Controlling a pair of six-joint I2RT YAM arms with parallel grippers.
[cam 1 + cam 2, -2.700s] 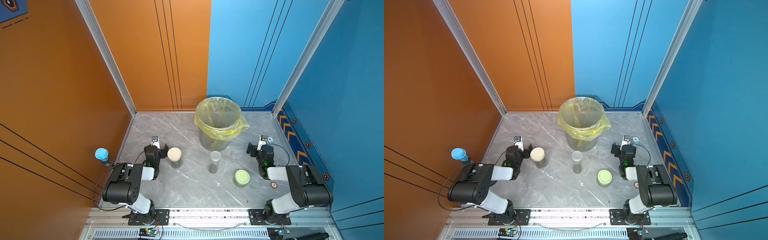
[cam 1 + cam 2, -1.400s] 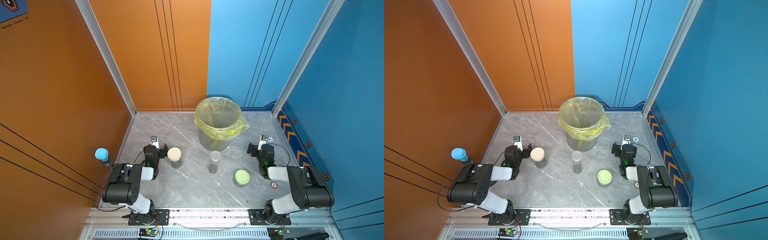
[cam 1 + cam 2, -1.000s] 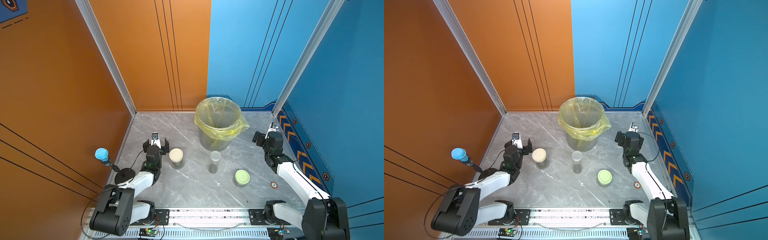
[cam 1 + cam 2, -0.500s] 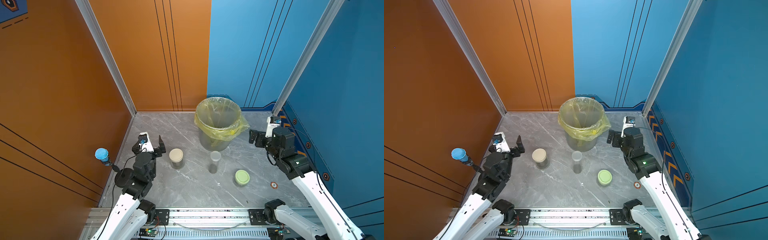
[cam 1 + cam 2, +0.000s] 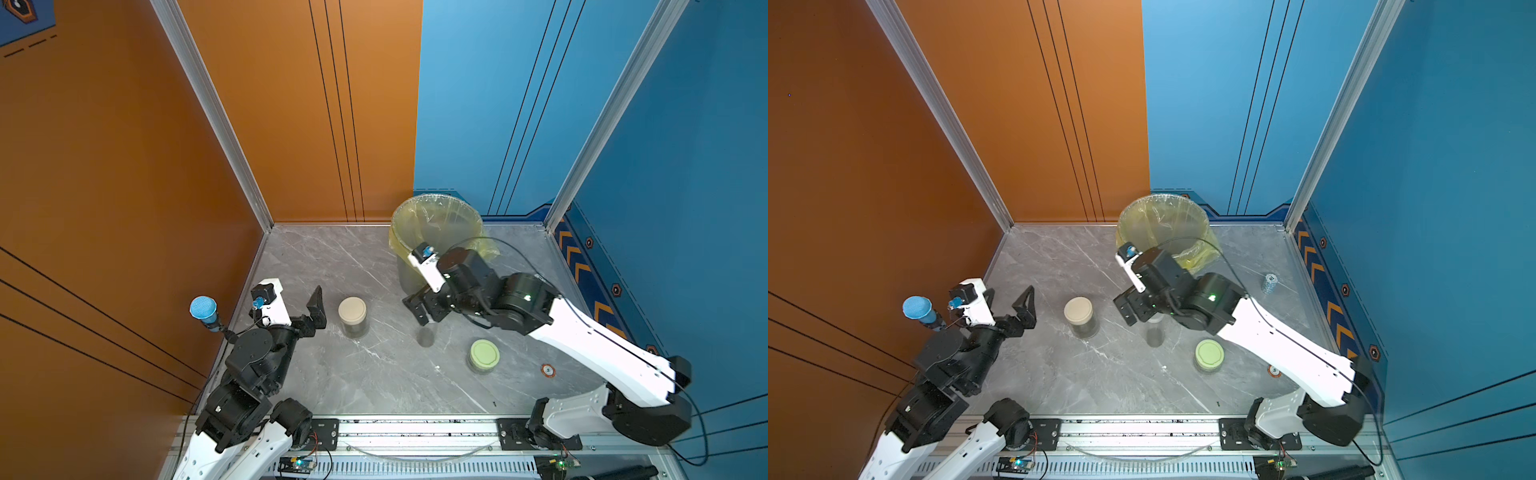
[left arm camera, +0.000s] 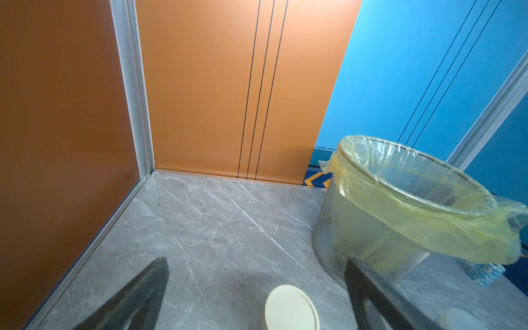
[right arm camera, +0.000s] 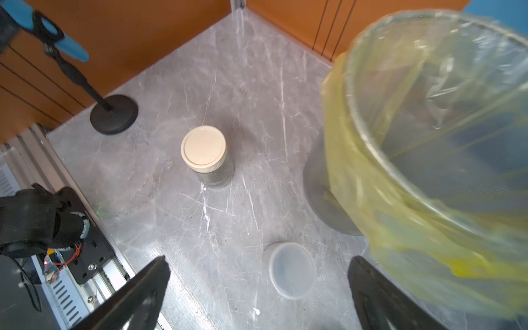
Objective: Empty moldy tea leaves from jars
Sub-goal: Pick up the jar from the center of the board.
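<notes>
Both top views look steeply down from high above the front rail point(image 5: 415, 428), side by side and facing the same way, and cover the whole marble tabletop point(image 5: 374, 382). The left wrist camera sits just behind the left gripper point(image 6: 256, 259), facing forward and slightly down, with the beige-lidded jar point(image 6: 291, 308) close ahead of the gripper and the mesh bin point(image 6: 343, 225) beyond. The right wrist camera looks steeply down past the right gripper point(image 7: 258, 257), close above the whitish-lidded jar point(image 7: 293, 270); both wrist views share the beige-lidded jar and the mesh bin.

Glossy marble-look tabletop point(image 5: 332, 374); metal mesh bin point(image 6: 343, 228), yellow plastic liner point(image 6: 428, 223); clear jars point(image 7: 214, 174).
</notes>
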